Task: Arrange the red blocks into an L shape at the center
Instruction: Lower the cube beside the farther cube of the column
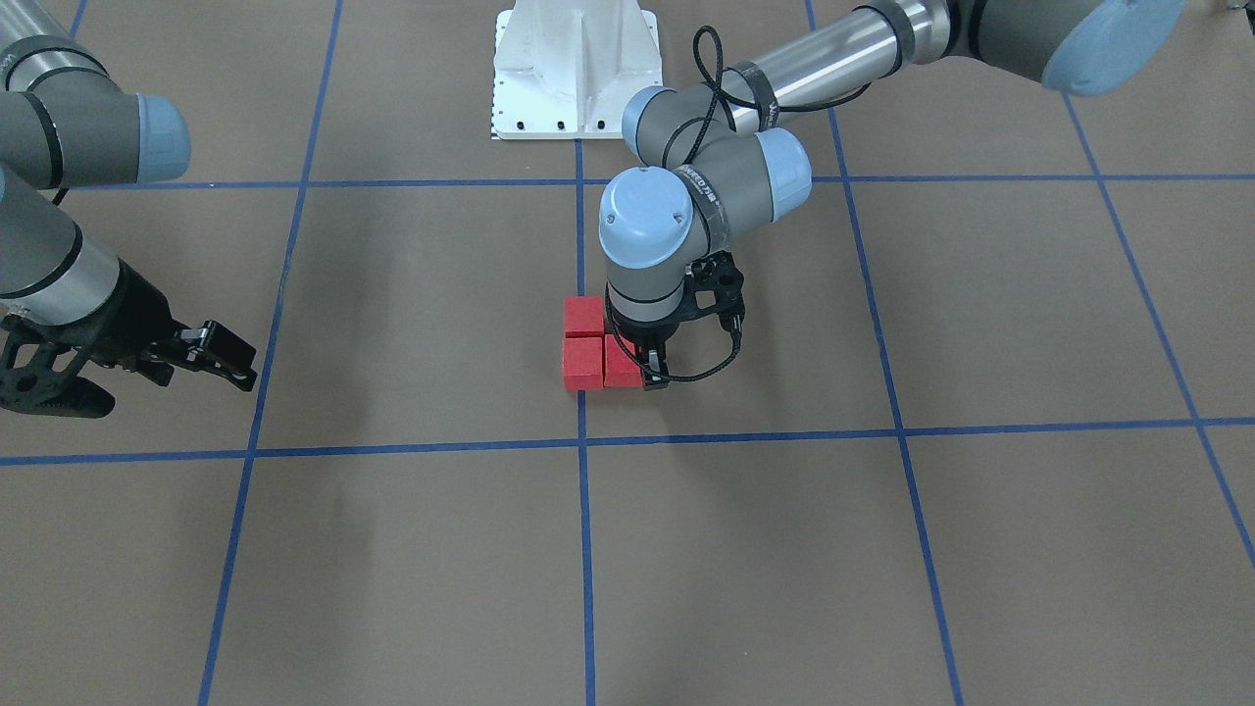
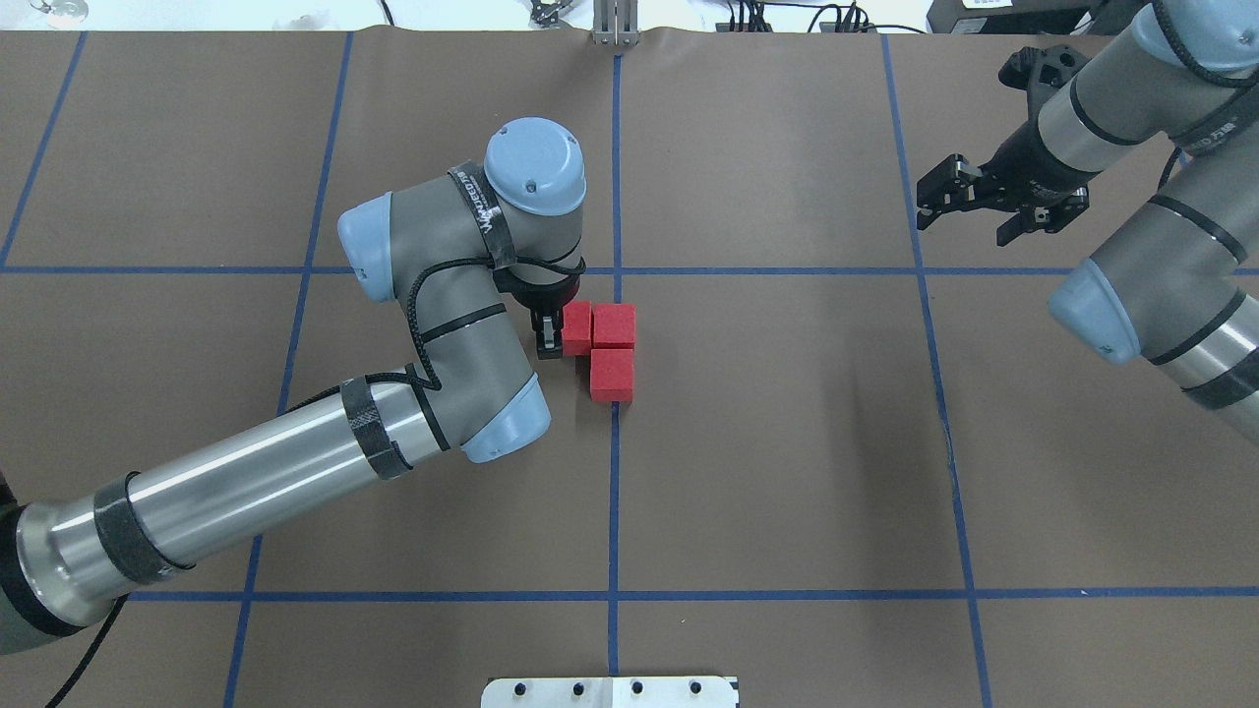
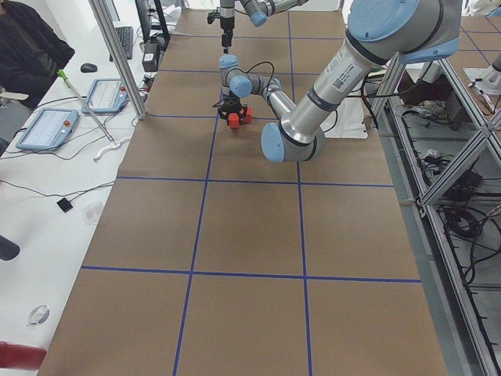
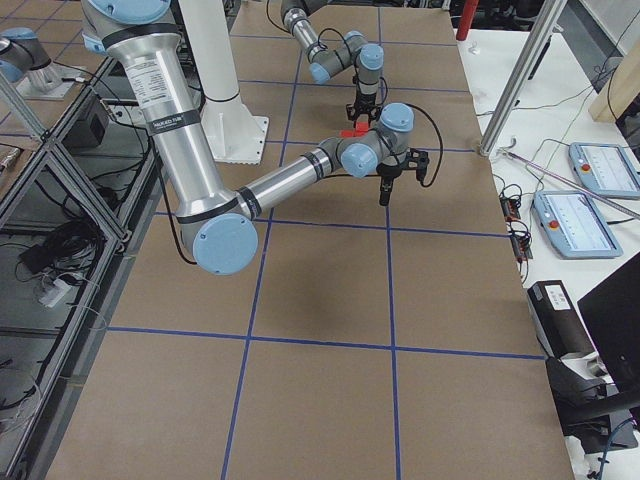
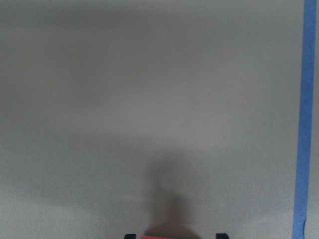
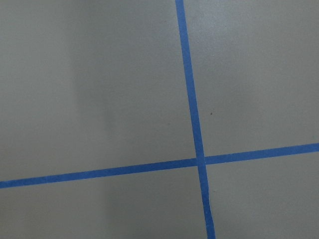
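Red blocks: three, flat on the table, faces touching in an L; two side by side in the far row, the third just on the robot's side of the right-hand one.
Center: site of the L, with the middle blue tape line passing under the corner block and the near one; left-end block wholly inside the square on the robot's left.
Left gripper: down at the left-end block, fingers on either side of it; squeezing or merely straddling, cannot tell.
Right gripper: spread wide, hovering well apart from the blocks, near a tape crossing toward the far right.
Edges: sides of the L roughly parallel to the grid; cross tape lines on the far and near sides well apart from it.
Open room: bare brown surface along the right, far and near sides of the L; left side crowded by the left arm's wrist and elbow.
Table limits: white base plate at the robot's edge; far paper edge one grid row beyond the blocks' row.
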### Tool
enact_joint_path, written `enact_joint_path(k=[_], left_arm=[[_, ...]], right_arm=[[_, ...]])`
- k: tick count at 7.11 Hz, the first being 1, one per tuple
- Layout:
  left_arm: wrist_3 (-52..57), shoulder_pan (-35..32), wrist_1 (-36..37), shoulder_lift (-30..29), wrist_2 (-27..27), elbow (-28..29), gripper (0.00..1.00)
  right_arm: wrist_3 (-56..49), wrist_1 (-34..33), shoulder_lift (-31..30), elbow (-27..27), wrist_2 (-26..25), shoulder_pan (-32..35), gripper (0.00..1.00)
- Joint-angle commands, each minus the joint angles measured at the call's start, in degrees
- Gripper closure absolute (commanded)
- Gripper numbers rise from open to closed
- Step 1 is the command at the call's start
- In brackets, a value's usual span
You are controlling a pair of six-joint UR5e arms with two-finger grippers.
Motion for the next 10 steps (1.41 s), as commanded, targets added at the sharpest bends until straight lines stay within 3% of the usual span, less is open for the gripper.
enact_joint_path(k=[1,2,3,4,10], left_arm=[[-0.06,0.0,0.0,-0.03,0.4,0.0,1.0],[-0.06,0.0,0.0,-0.03,0.4,0.0,0.99],[0.46,0.09,-0.09,-0.03,0.4,-0.09,0.06],[0.55,0.18,-0.17,-0.03,0.4,-0.09,0.0],[1.69,-0.61,0.79,0.66,0.4,-0.53,0.0]], right_arm=[[0.0,0.0,0.0,0.0,-0.09,0.0,0.01],[0.0,0.0,0.0,0.0,-0.09,0.0,0.01],[0.0,0.0,0.0,0.0,-0.09,0.0,0.01],[0.0,0.0,0.0,0.0,-0.09,0.0,0.01],[0.0,0.0,0.0,0.0,-0.79,0.0,0.01]])
